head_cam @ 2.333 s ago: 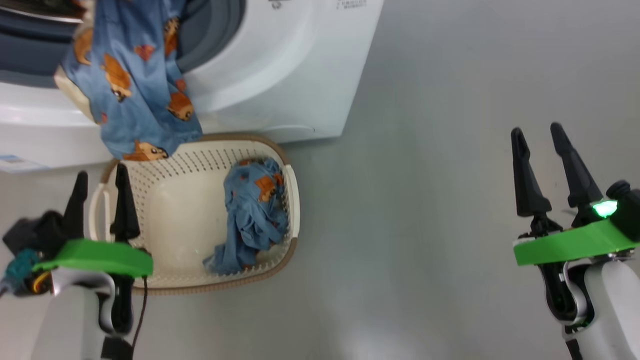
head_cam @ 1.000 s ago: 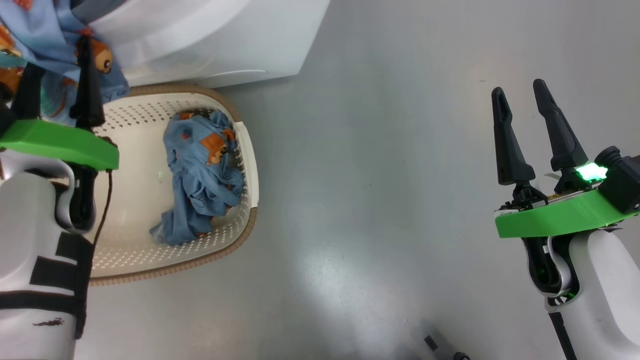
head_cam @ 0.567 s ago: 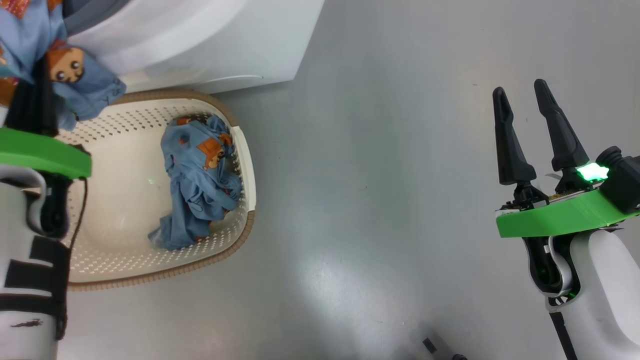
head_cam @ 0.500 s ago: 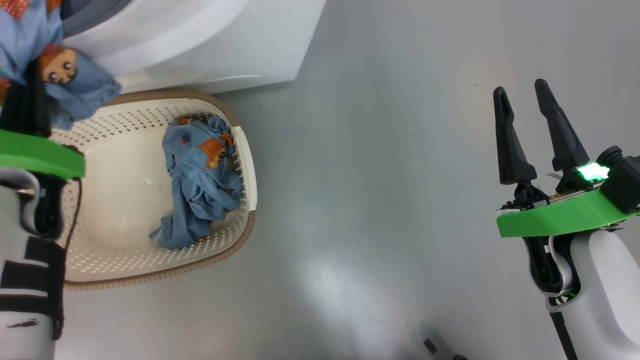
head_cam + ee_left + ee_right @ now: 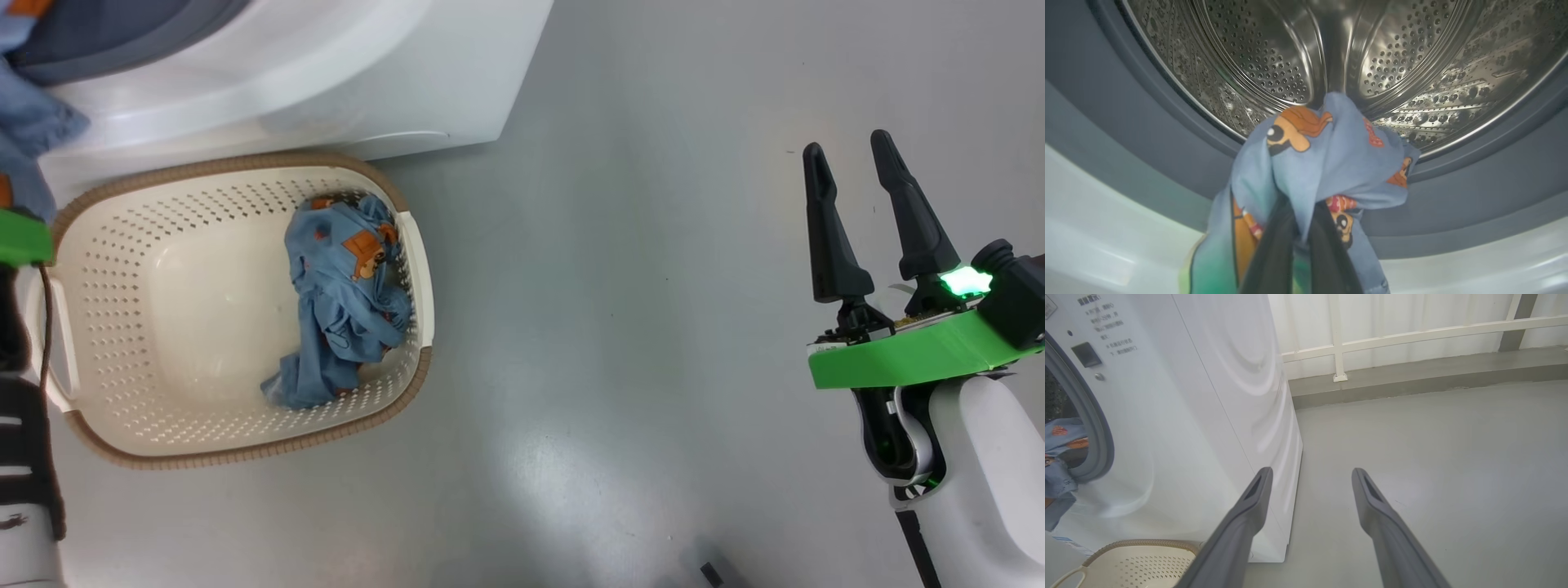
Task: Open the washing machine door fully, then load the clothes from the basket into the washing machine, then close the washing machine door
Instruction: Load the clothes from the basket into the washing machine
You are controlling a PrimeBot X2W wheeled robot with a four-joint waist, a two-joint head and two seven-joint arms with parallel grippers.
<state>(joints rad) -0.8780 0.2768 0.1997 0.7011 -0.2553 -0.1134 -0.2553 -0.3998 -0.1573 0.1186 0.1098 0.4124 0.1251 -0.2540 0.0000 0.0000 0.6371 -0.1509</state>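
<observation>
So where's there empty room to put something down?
The grey floor between the basket and the right claw is bare. The basket's left half is free, beside the clothes bunched against its right wall. The washing machine mouth is crowded: the left claw is shut on a blue garment there.

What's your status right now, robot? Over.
Left gripper shut on blue garment at drum mouth. Right gripper open, empty. One bundle in basket. Nothing blocking.
</observation>
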